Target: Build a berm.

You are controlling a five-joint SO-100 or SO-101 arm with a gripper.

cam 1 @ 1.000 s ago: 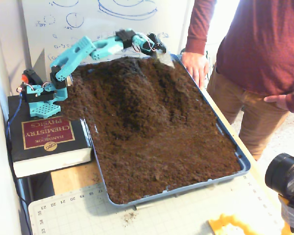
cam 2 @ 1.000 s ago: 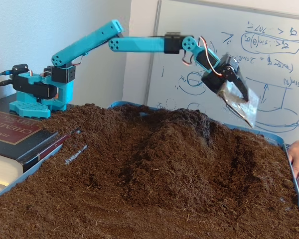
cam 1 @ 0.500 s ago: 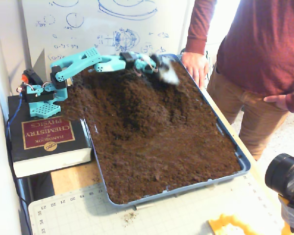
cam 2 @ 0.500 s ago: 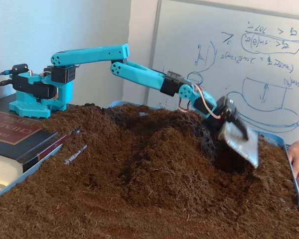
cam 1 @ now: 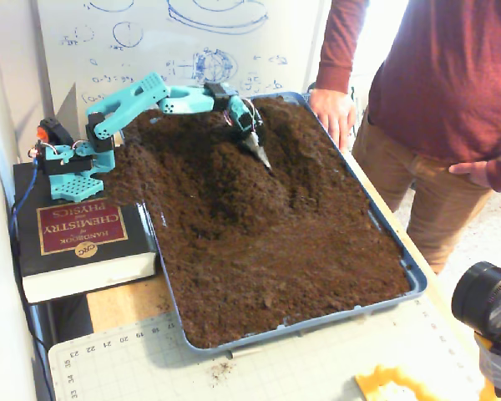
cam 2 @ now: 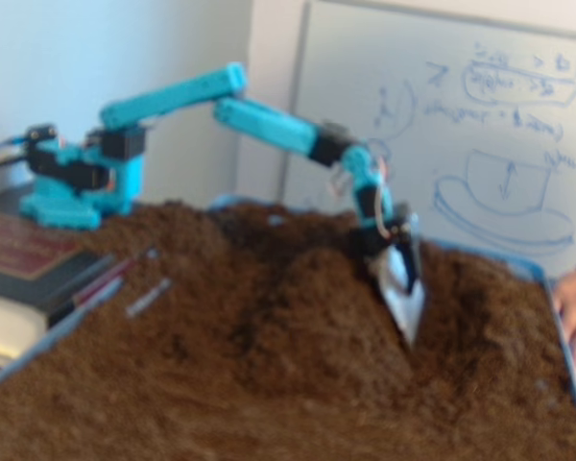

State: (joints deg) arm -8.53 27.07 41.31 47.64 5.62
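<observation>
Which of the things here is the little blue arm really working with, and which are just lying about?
In use:
- raised ridge of dark brown crumbly soil, the berm
- gripper with a silvery scoop blade, tip at the ridge's side
- blue tray holding the soil

Just lying about:
- thick black chemistry handbook
- pale grey cutting mat
- whiteboard with sketches
- bystander's hand on the tray edge

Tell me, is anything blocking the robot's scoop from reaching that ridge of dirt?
Nothing visible does. The gripper, carrying a shiny scoop-like blade, already sits against the right-hand slope of the berm in both fixed views, its tip at the soil. The man's hand rests apart on the tray edge.
</observation>
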